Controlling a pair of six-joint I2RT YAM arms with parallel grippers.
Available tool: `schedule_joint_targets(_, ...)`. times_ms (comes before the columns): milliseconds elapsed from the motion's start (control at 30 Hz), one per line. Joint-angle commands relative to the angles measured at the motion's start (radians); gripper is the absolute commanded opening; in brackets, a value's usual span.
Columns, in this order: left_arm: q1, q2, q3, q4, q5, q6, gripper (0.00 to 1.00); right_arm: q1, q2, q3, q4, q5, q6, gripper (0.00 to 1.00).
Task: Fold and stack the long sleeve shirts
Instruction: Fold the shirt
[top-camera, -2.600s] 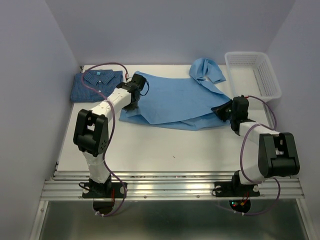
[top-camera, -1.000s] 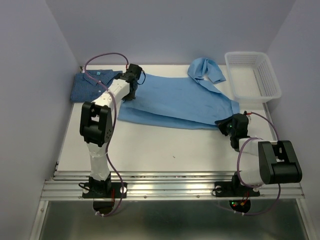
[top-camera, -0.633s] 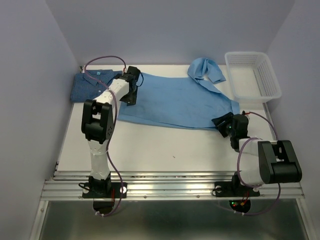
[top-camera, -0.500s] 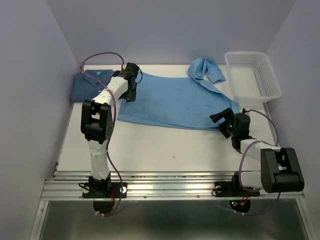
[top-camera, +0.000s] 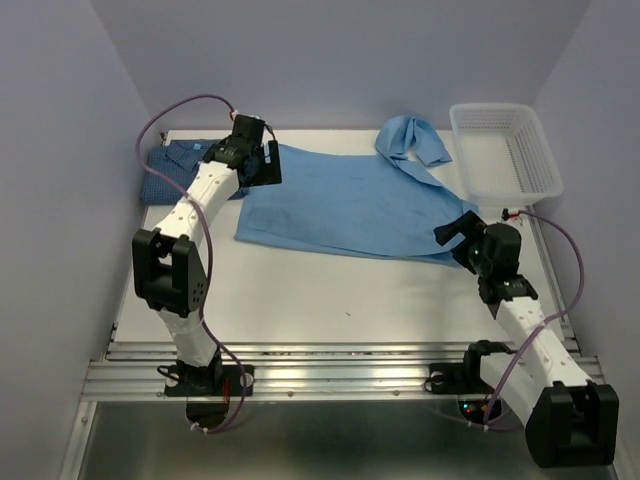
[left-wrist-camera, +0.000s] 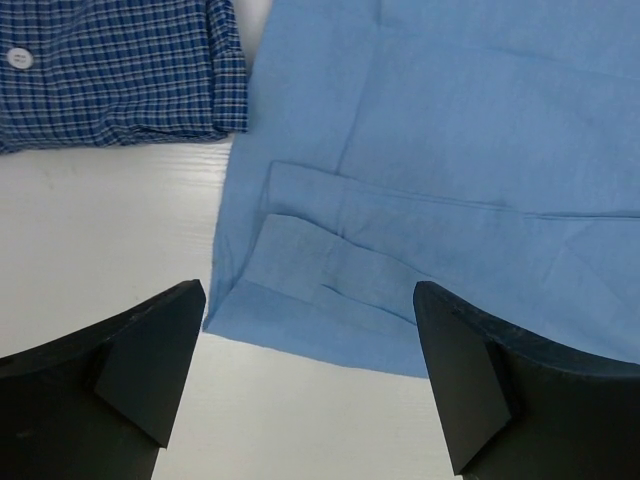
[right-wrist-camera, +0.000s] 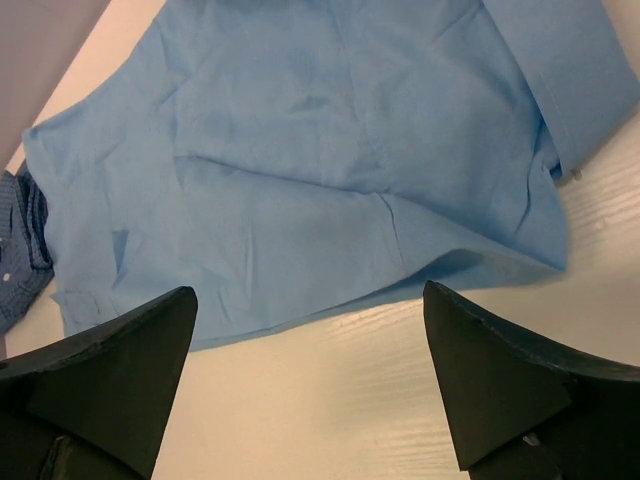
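Note:
The light sky-blue shirt (top-camera: 350, 200) lies spread flat across the middle of the table, its collar and a sleeve (top-camera: 413, 140) bunched at the back. The darker checked shirt (top-camera: 170, 172) lies folded at the back left, partly hidden by the left arm. My left gripper (top-camera: 262, 165) hovers open above the light shirt's left edge (left-wrist-camera: 300, 270), beside the checked shirt (left-wrist-camera: 110, 70). My right gripper (top-camera: 455, 235) hangs open over the light shirt's near right corner (right-wrist-camera: 330, 180). Neither holds anything.
A white mesh basket (top-camera: 505, 150) stands at the back right corner. Bare white table (top-camera: 340, 295) stretches in front of the light shirt down to the metal rails at the near edge. Grey walls close in on left, right and back.
Both grippers have opened and let go of the light shirt, which now lies flat. The left arm has lifted and swung back-left; the right arm has pulled back and risen.

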Motion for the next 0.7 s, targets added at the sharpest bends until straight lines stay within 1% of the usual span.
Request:
schedule_joint_targets(0, 0.001, 0.043, -0.031, 0.085, 0.082, -0.053, 0.99, -0.006, 0.078, 0.099, 0.11, -0.068, -0.099, 1.0)
schedule_joint_targets(33, 0.001, 0.057, -0.03, 0.091, 0.085, -0.055, 0.99, -0.006, 0.16, 0.112, 0.132, -0.131, -0.108, 1.0)
schedule_joint_targets(133, 0.002, 0.123, -0.042, 0.129, 0.107, -0.057, 0.99, -0.006, 0.303, 0.155, 0.209, -0.223, -0.108, 1.0)
schedule_joint_targets(167, 0.002, 0.134, -0.048, 0.154, 0.116, -0.058, 0.99, -0.006, 0.392, 0.167, 0.212, -0.232, -0.099, 1.0)
schedule_joint_targets(233, 0.005, 0.163, -0.067, 0.175, 0.157, -0.063, 0.99, -0.006, 0.455, 0.176, 0.216, -0.231, -0.081, 1.0)
schedule_joint_targets(300, 0.004, 0.183, -0.08, 0.197, 0.164, -0.072, 0.99, -0.006, 0.515, 0.163, 0.217, -0.204, -0.055, 1.0)
schedule_joint_targets(400, 0.005, 0.212, -0.119, 0.203, 0.177, -0.101, 0.99, -0.006, 0.554, 0.135, 0.201, -0.147, -0.027, 1.0)
schedule_joint_targets(467, 0.005, 0.203, -0.197, 0.243, 0.226, -0.129, 0.99, -0.006, 0.571, 0.115, 0.184, -0.107, 0.001, 1.0)
schedule_joint_targets(500, 0.005, 0.195, -0.227, 0.258, 0.227, -0.139, 0.99, -0.006, 0.571, 0.109, 0.174, -0.093, 0.002, 1.0)
schedule_joint_targets(533, 0.007, 0.171, -0.299, 0.278, 0.227, -0.15, 0.99, -0.006, 0.565, 0.106, 0.16, -0.054, 0.008, 1.0)
schedule_joint_targets(567, 0.005, 0.159, -0.338, 0.322, 0.227, -0.159, 0.99, -0.006, 0.559, 0.1, 0.146, -0.033, 0.013, 1.0)
schedule_joint_targets(633, 0.007, 0.139, -0.407, 0.376, 0.268, -0.184, 0.99, -0.006, 0.542, 0.078, 0.138, -0.004, 0.002, 1.0)
schedule_joint_targets(667, 0.005, 0.125, -0.47, 0.43, 0.304, -0.19, 0.99, -0.006, 0.54, 0.074, 0.128, -0.006, -0.004, 1.0)
